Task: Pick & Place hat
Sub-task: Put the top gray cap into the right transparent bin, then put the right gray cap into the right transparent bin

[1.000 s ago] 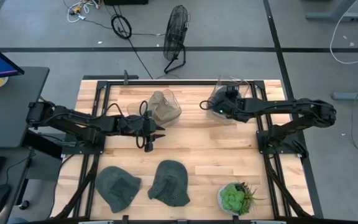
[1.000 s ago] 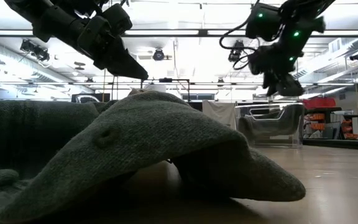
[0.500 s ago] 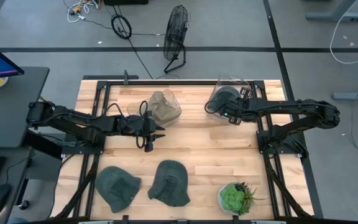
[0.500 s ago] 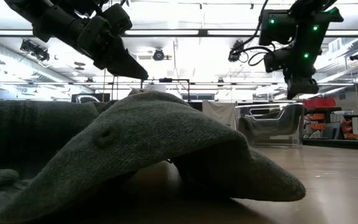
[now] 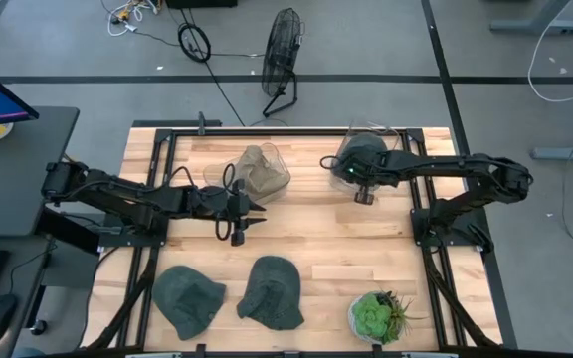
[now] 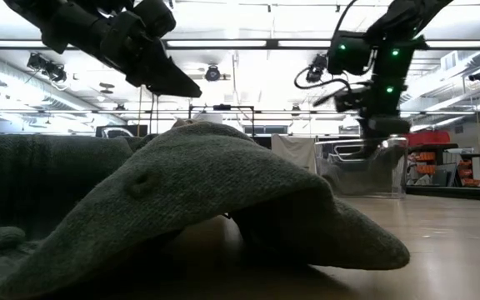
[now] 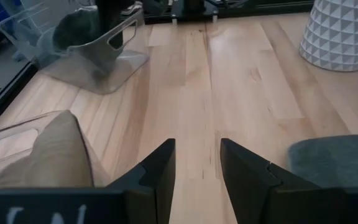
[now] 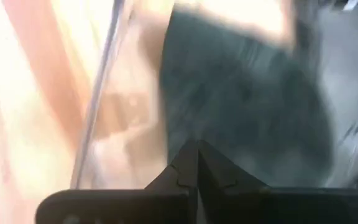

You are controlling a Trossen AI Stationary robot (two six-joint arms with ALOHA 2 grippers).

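Right end effector, tips together, over upper-right clear bin; left end effector apart. Grey hat looks soft: pinch its crown.

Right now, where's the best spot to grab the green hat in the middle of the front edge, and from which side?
Probably from straight above. The middle green hat lies humped up on the table, so there is raised cloth to pinch from above. Its raised fold near the crown, which humps up in the low view, looks like the easiest cloth to gather. The left gripper hovers nearest, fingers open.
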